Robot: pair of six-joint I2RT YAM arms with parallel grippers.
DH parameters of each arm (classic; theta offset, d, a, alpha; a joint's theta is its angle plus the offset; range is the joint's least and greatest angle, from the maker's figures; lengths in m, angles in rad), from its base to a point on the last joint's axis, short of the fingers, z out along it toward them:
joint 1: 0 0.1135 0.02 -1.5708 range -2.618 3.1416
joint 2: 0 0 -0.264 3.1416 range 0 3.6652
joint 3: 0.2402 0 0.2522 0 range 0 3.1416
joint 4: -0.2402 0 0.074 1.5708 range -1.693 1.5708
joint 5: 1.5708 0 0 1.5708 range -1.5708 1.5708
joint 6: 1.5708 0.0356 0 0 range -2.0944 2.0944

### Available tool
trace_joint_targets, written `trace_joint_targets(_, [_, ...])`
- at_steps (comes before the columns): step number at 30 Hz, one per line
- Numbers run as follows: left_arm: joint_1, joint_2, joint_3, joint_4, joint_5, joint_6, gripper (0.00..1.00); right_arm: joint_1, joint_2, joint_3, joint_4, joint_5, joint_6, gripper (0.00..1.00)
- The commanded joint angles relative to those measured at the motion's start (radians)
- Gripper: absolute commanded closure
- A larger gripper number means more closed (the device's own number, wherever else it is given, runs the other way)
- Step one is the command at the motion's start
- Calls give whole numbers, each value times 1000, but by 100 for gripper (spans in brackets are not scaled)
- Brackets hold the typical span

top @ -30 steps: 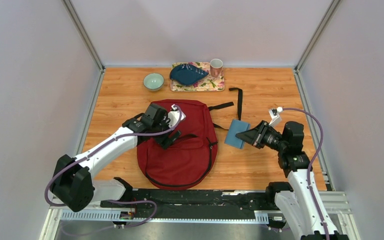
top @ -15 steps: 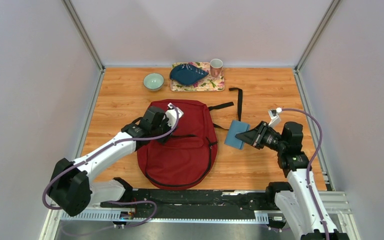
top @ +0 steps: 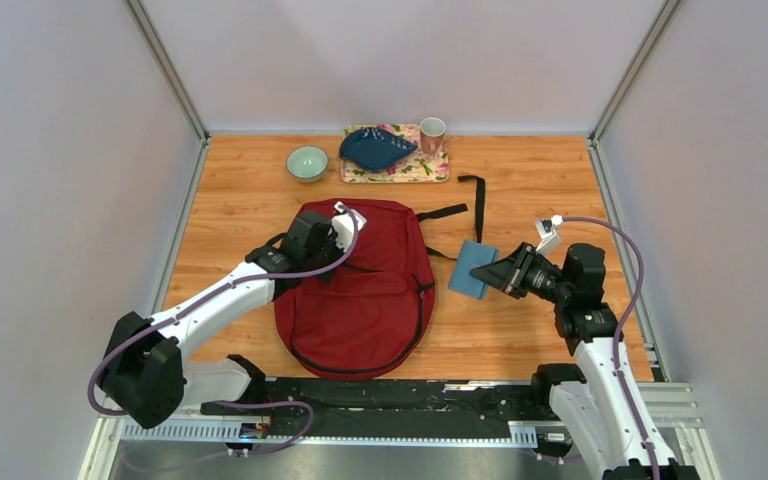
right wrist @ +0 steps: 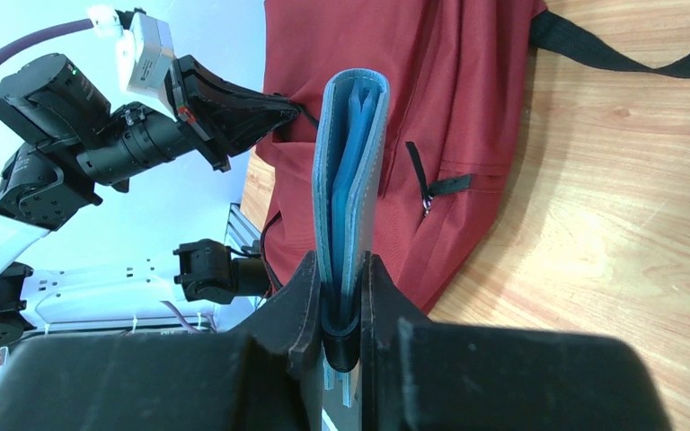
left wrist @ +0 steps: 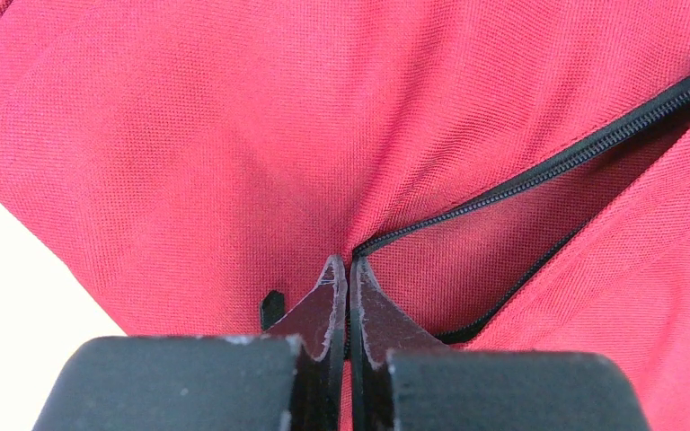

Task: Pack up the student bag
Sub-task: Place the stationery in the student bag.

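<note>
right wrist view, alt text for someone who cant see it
The right gripper holds a blue wallet on edge over a wooden table. Behind it lies the dark red student bag, with the left gripper on it.

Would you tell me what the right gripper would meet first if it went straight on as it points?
Probably the dark red fabric backpack: the right gripper, shut on a blue folded wallet, aims at its side, though height is unclear.
</note>
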Motion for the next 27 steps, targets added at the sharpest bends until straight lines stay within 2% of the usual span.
trace_joint_targets(1, [7, -32, 46, 55, 36, -77, 100, 52, 4, 27, 50, 5, -4, 100])
trace_joint_targets(7, [5, 14, 103, 132, 214, -285, 100, 133, 29, 22, 75, 65, 14, 100])
trace_joint_targets(12, [4, 82, 170, 195, 317, -420, 100, 138, 16, 27, 82, 73, 27, 100])
trace_joint_targets(20, [-50, 178, 298, 195, 303, -543, 100, 171, 45, 38, 134, 58, 109, 100])
trace_joint_targets(27, [-53, 157, 250, 219, 272, -580, 100, 253, 102, 15, 279, 71, 290, 100])
